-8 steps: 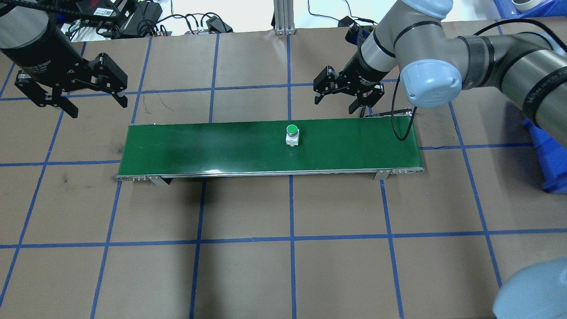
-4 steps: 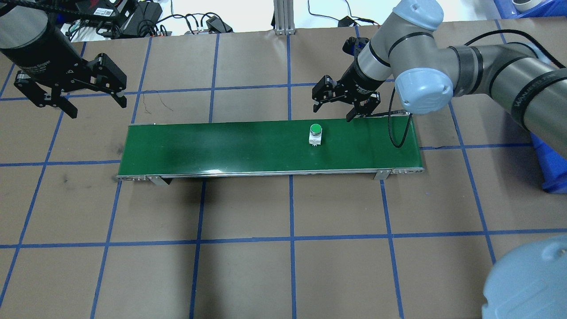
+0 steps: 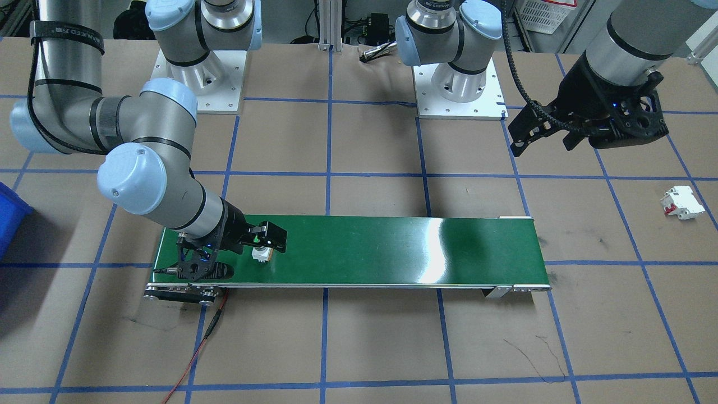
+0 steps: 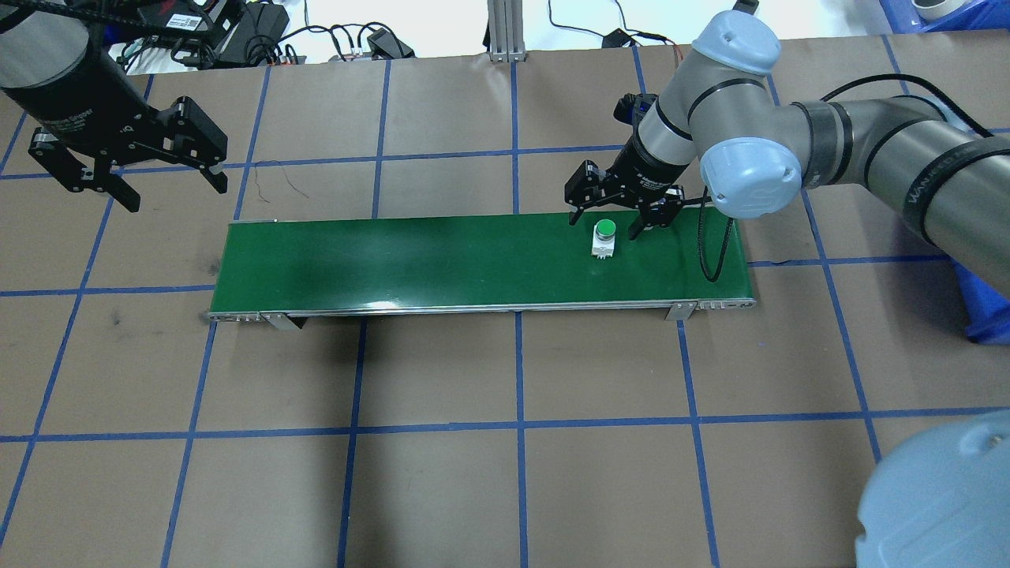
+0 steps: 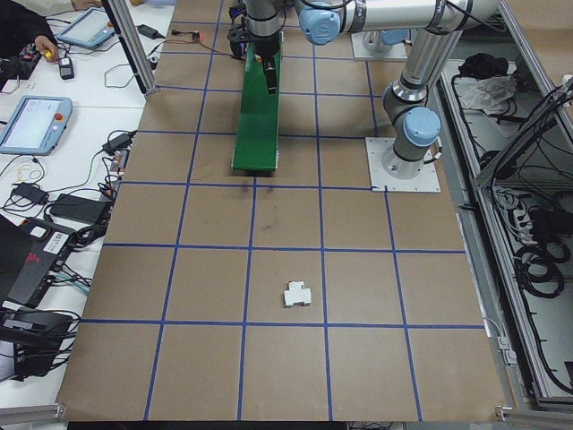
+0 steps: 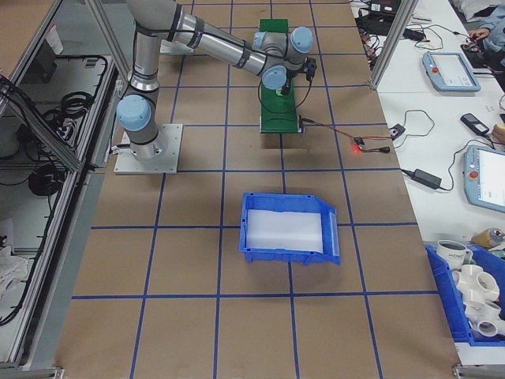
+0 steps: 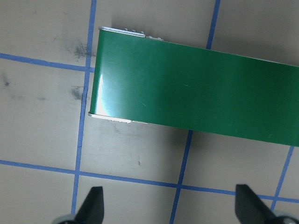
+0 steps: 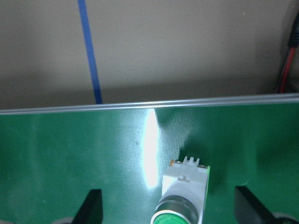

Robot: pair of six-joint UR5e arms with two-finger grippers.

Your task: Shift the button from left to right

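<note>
Starting at the left of my overhead view, the left gripper (image 4: 162, 175) hangs over the bare counter (image 4: 505, 489) beyond the near end of the green conveyor belt (image 4: 394, 260), jaws spread wide and holding nothing. It sits about where it did half a second ago.

Further right, the button (image 4: 604, 237) stands on the belt near its right end, green cap up, white body below. In the last second it has travelled rightward along the belt from around the middle.

The right gripper (image 4: 620, 217) has dropped from behind the belt's far edge to straddle the button, jaws wide, one finger on either side and neither touching it as far as I can see. The right wrist view shows the button (image 8: 183, 196) centred between the fingertips (image 8: 91, 205).

I judge the part light, rigid plastic, with a smooth round cap that could slip. I'd close on the flat sides of the square white body, low down, since a glancing touch might tip it.
</note>
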